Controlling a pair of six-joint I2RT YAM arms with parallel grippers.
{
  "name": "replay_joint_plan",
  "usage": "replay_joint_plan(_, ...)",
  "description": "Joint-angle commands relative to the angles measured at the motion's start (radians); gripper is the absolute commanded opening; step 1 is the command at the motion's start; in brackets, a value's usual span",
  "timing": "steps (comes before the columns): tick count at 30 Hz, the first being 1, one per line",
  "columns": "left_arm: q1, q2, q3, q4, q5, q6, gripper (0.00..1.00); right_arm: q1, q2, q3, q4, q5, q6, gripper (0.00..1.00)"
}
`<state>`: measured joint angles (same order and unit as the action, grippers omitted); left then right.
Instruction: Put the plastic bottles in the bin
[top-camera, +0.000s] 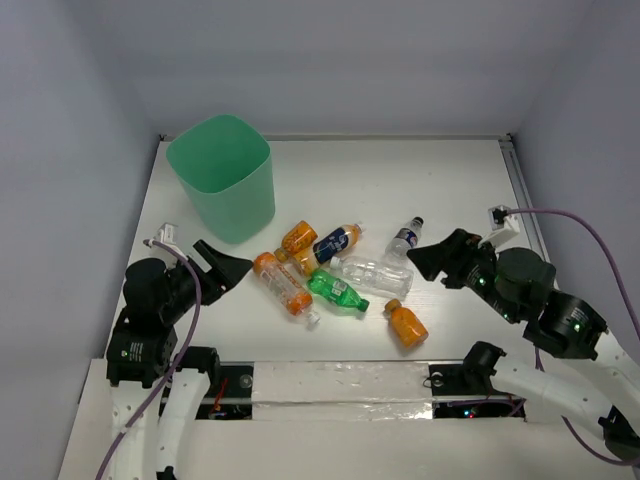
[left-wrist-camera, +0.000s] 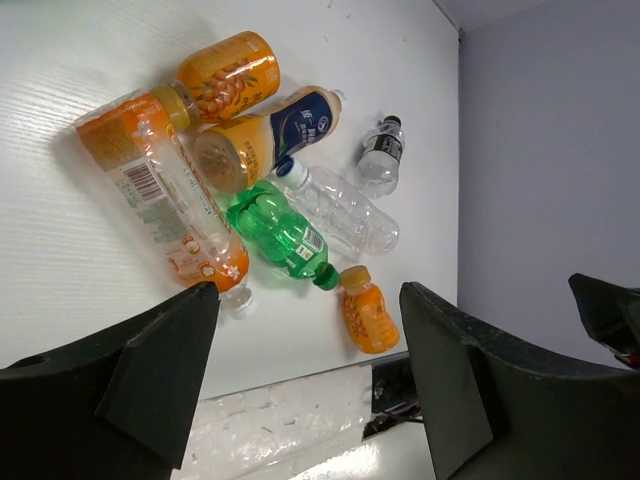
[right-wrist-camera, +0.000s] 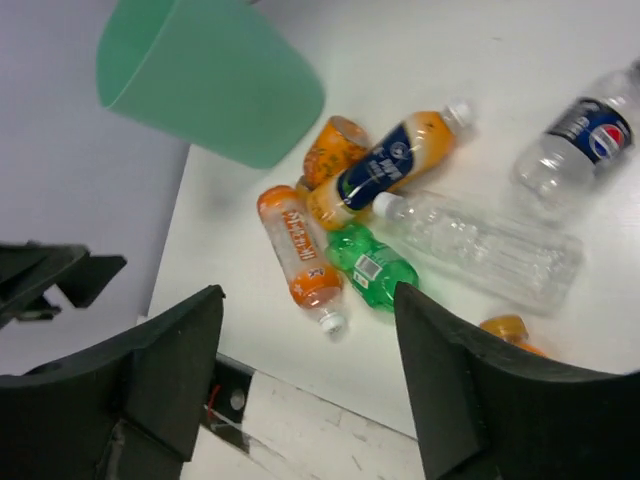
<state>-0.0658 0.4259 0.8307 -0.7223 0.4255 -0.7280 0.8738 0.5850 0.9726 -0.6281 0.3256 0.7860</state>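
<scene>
Several plastic bottles lie in a cluster mid-table: a long orange one (top-camera: 282, 284), a short orange one (top-camera: 299, 238), a blue-labelled one (top-camera: 329, 246), a green one (top-camera: 336, 291), a larger clear one (top-camera: 372, 274), a small clear dark-capped one (top-camera: 404, 238) and a small orange one (top-camera: 406, 325). The mint-green bin (top-camera: 222, 175) stands upright at the far left, empty as far as I see. My left gripper (top-camera: 225, 268) is open and empty, left of the cluster. My right gripper (top-camera: 430, 262) is open and empty, right of the clear bottle.
The white table has a raised rail (top-camera: 520, 180) along the right edge and a taped strip (top-camera: 340, 385) at the front. Grey walls enclose the table on three sides. The bottles also show in the left wrist view (left-wrist-camera: 280, 230) and the right wrist view (right-wrist-camera: 370, 265).
</scene>
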Motion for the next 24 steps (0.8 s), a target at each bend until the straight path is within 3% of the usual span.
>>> replay_joint_plan(1, -0.005, -0.013, 0.01, 0.049, -0.007, -0.016, 0.7, 0.005, -0.013, 0.058, -0.208, 0.164, 0.042, 0.71)
replay_joint_plan(3, -0.005, -0.036, -0.007, 0.053, -0.017, -0.04, 0.57, 0.005, -0.036, 0.051, -0.211, 0.174, 0.067, 0.48)
replay_joint_plan(4, -0.005, -0.044, -0.021, 0.055, -0.019, -0.053, 0.52, 0.005, -0.045, 0.048, -0.2, 0.167, 0.07, 0.21)
replay_joint_plan(5, -0.005, -0.049, -0.034, 0.049, -0.019, -0.063, 0.34, 0.005, -0.05, 0.049, -0.188, 0.155, 0.067, 0.11)
replay_joint_plan(7, -0.005, -0.046, -0.09, 0.041, -0.01, -0.082, 0.11, 0.005, -0.034, 0.055, -0.176, 0.132, 0.067, 0.0)
replay_joint_plan(8, -0.005, -0.045, -0.106, 0.04, -0.007, -0.086, 0.0, 0.005, -0.018, 0.064, -0.177, 0.124, 0.061, 0.0)
replay_joint_plan(13, -0.005, -0.024, -0.14, -0.005, -0.086, -0.065, 0.0, -0.068, 0.139, 0.078, -0.133, -0.004, -0.045, 0.0)
replay_joint_plan(18, -0.005, 0.083, -0.156, 0.05, -0.197, -0.024, 0.0, -0.363, 0.266, 0.086, 0.007, -0.252, -0.186, 0.0)
replay_joint_plan(22, -0.069, 0.165, -0.125, 0.098, -0.307, -0.019, 0.0, -0.415, 0.397, 0.132, 0.036, -0.297, -0.26, 0.0)
replay_joint_plan(24, -0.17, 0.186, -0.133, 0.109, -0.382, -0.072, 0.0, -0.446, 0.427, 0.146, 0.037, -0.286, -0.274, 0.01)
